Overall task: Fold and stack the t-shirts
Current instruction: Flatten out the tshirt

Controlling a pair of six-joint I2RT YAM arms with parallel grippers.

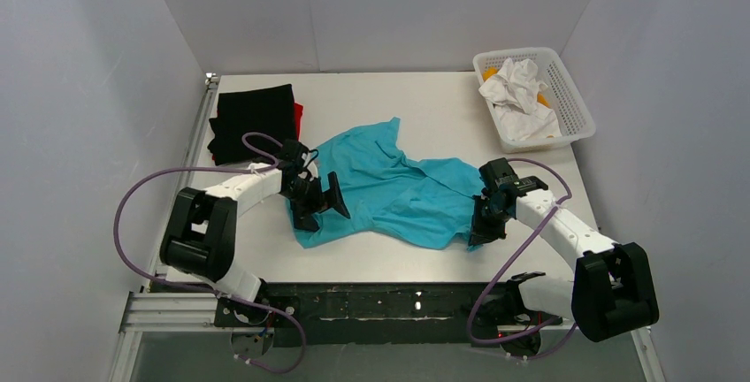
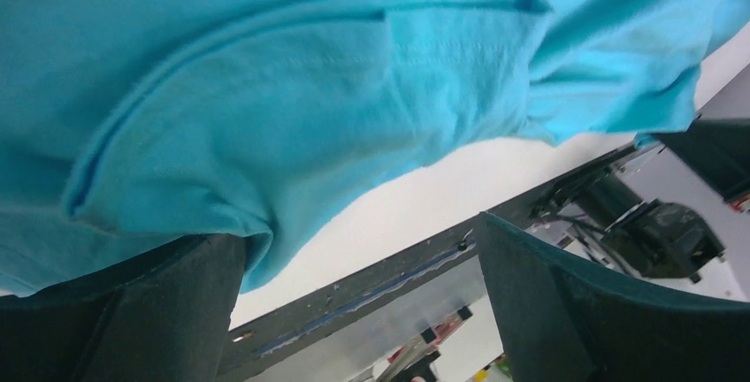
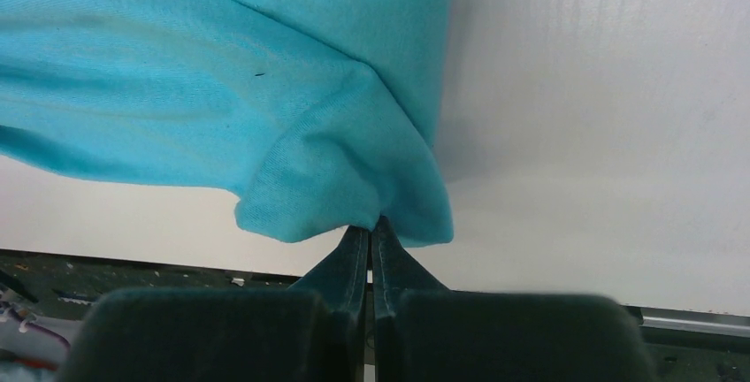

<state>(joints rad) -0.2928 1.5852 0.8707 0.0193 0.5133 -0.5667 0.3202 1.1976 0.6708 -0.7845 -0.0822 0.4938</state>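
Black t-shirt [image 1: 256, 121]: folded flat at the table's [image 1: 442, 99] 10 o'clock. It lies on the red t-shirt [image 1: 298, 117], which shows only a strip on its 3 o'clock side.

Left gripper [image 1: 321, 208]: released, jaws spread wide and holding nothing. It sits at the 9 o'clock edge of the turquoise t-shirt [image 1: 398, 192]. In its wrist view a hem droops beside one finger and may be brushing it; the view is too close for you to be sure.

Turquoise t-shirt: mid-table, unfolded and rumpled. One part points toward 12 o'clock and the bulk spreads toward 4 o'clock.

Handling: expect soft, light cotton that drapes and bunches. It holds no shape, so it will likely sag and drag on the table if you lift it by one point.

Where to hold: pinch at a hem or corner, where the doubled, stitched cloth gives the jaws something to bite. Take two well-separated points so you can pull the shirt taut and flat before folding.

Right gripper [image 1: 484, 225]: clenched on a corner of the turquoise t-shirt at its 4 o'clock end, near the table's front edge. The wrist view shows the fabric nipped between the fingertips.

White mesh basket [image 1: 570, 99]: at the table's 2 o'clock, well apart from the shirts. It holds crumpled white cloth [image 1: 517, 90] with something orange peeking out.
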